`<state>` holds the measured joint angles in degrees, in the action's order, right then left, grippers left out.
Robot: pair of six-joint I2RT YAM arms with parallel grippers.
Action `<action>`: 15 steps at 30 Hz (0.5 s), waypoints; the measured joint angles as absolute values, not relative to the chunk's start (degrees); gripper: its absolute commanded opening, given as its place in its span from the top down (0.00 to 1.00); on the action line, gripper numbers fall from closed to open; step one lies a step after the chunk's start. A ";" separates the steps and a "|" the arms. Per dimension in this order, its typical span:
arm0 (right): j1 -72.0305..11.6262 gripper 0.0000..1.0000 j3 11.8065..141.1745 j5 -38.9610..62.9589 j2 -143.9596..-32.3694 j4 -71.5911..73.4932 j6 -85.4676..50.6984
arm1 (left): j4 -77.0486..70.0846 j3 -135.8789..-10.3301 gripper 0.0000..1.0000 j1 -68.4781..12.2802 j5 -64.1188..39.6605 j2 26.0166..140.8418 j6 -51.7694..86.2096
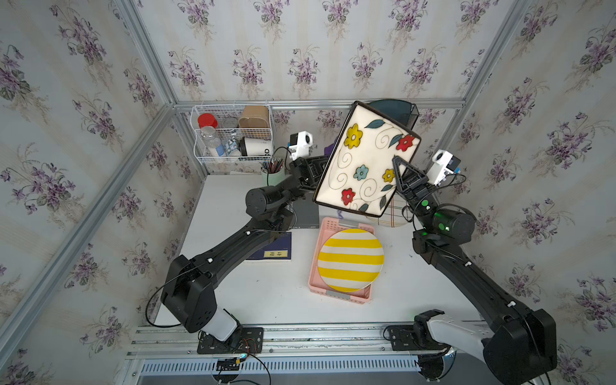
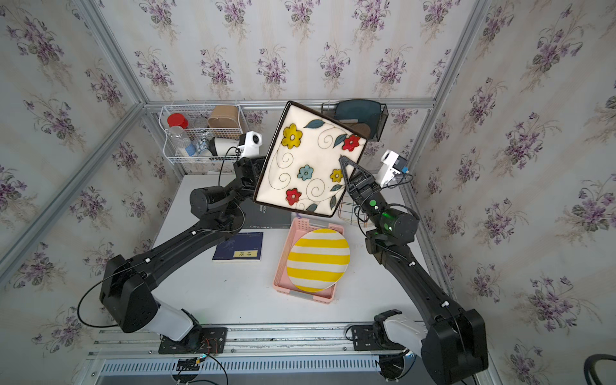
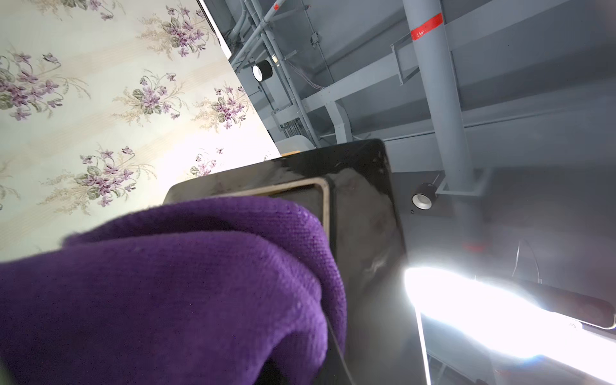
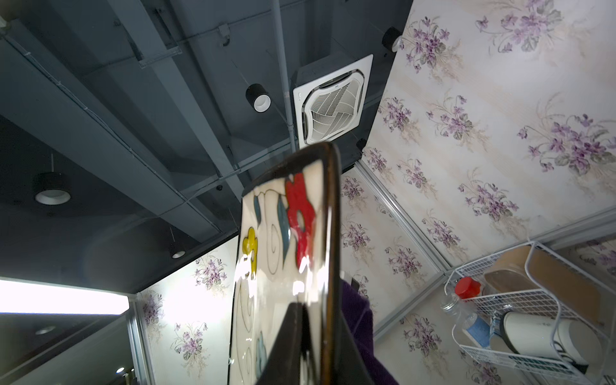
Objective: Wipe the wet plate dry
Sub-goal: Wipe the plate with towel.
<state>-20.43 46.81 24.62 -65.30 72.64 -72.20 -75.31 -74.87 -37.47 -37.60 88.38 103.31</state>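
Floral plate (image 1: 366, 160) aloft
Right tool (image 1: 398, 163) grips its right rim, long axis near-to-far, face upward; left tool (image 1: 311, 168) clenches purple cloth (image 3: 166, 283) against its underside; book (image 2: 266, 216) reads "Twins story".

White table (image 1: 266, 293), pink basket (image 1: 330, 225), blue notebook (image 1: 280, 245), dark book (image 1: 308, 215), green pencil cup (image 1: 274, 177)

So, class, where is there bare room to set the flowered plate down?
Widest bare patch: between blue notebook, pink basket and front rail. Narrower strip: between basket and right arm. Crowded at the back: dark book, pencil cup.
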 measured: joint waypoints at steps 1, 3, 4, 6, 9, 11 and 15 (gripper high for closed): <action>-22.26 1.00 45.47 23.64 -65.30 73.41 -71.88 | -75.31 -74.87 1.00 -37.23 -37.54 88.38 103.39; -26.37 1.00 44.49 22.50 -66.24 74.02 -71.20 | -75.29 -74.98 1.00 -37.47 -37.10 88.53 103.57; -27.73 1.00 44.56 22.61 -67.09 75.00 -70.74 | -75.48 -75.20 1.00 -37.91 -36.67 88.82 103.55; -28.34 1.00 45.87 23.92 -68.90 77.91 -70.26 | -75.72 -75.53 1.00 -39.62 -35.75 89.54 103.42; -25.87 1.00 50.00 26.48 -71.22 79.85 -70.48 | -75.96 -74.87 1.00 -41.67 -33.17 89.80 102.37; -22.76 1.00 52.82 26.94 -72.07 79.81 -70.94 | -75.29 -71.83 1.00 -42.17 -33.56 88.29 100.84; -15.57 1.00 54.41 26.61 -71.20 76.93 -74.56 | -67.33 -63.68 1.00 -41.43 -35.48 80.93 94.78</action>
